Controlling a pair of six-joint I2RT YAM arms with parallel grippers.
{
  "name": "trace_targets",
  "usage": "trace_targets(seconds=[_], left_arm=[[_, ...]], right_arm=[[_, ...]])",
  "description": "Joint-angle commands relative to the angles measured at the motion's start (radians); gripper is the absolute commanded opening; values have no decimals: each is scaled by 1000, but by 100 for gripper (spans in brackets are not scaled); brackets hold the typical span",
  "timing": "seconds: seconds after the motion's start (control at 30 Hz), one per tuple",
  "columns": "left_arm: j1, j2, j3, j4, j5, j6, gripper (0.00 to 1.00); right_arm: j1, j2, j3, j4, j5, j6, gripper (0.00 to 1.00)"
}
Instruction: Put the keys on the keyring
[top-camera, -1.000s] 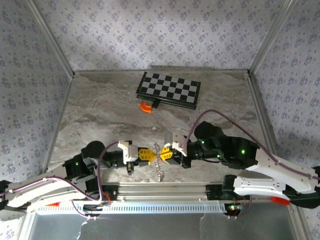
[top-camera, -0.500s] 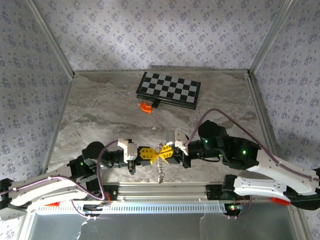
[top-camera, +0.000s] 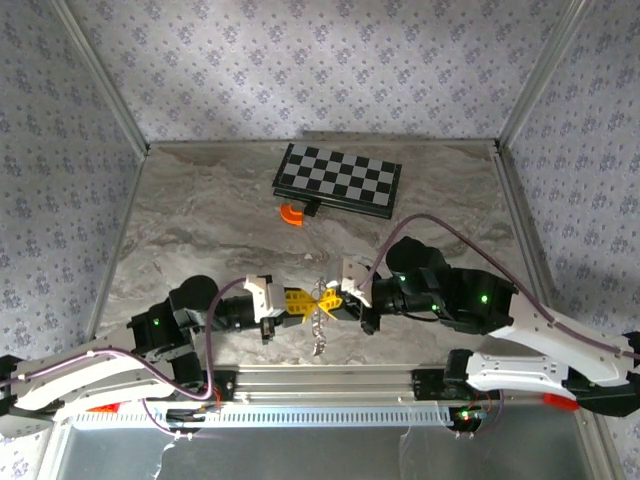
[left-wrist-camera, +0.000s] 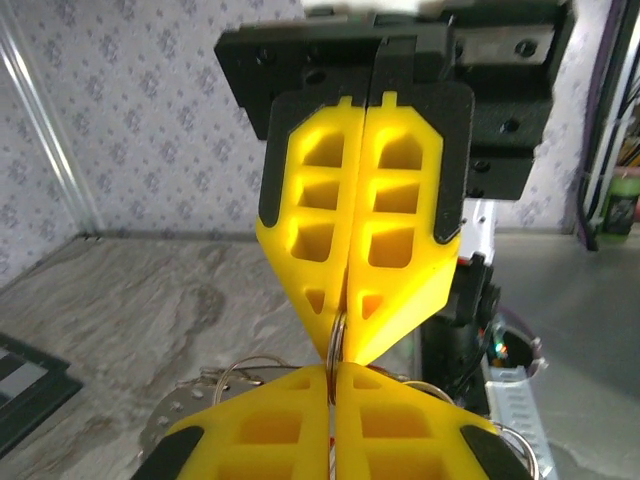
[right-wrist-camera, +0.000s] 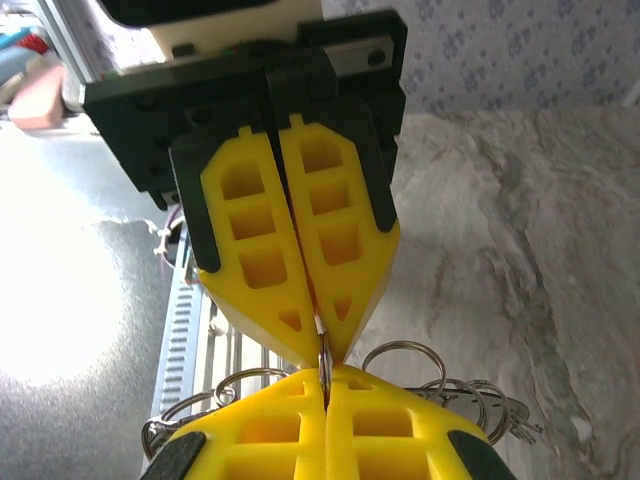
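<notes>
Yellow-fingered left gripper (left-wrist-camera: 334, 376) and right gripper (right-wrist-camera: 325, 376) both pinch shut on the keyring (right-wrist-camera: 322, 350), keys (top-camera: 318, 342) mostly hidden.

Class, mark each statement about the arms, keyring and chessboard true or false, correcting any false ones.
1. The left gripper and right gripper meet tip to tip. True.
2. Both are shut on the keyring. True.
3. The chessboard touches the grippers. False: it lies apart, at the far side of the table.
4. The orange curved piece rests on the chessboard. False: it lies on the table by the board's near left corner.
</notes>
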Motion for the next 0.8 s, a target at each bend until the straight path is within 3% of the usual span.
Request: trace_targets(seconds=[0.0, 0.27, 0.4, 0.57, 0.77], left_arm=[[-3, 23, 73, -146, -61, 76, 7], [-2, 60, 85, -131, -29, 88, 11], [-2, 62, 83, -110, -11, 77, 0], [-2, 12, 62, -65, 0, 41, 0], [-2, -86, 2, 65, 64, -17, 0]], right_arm=[[3, 23, 80, -94, 19, -47, 0], [31, 82, 116, -134, 31, -71, 0], [39, 90, 120, -140, 41, -76, 0], [54, 71, 115, -122, 30, -56, 0], [60, -34, 9, 70, -14, 16, 17]])
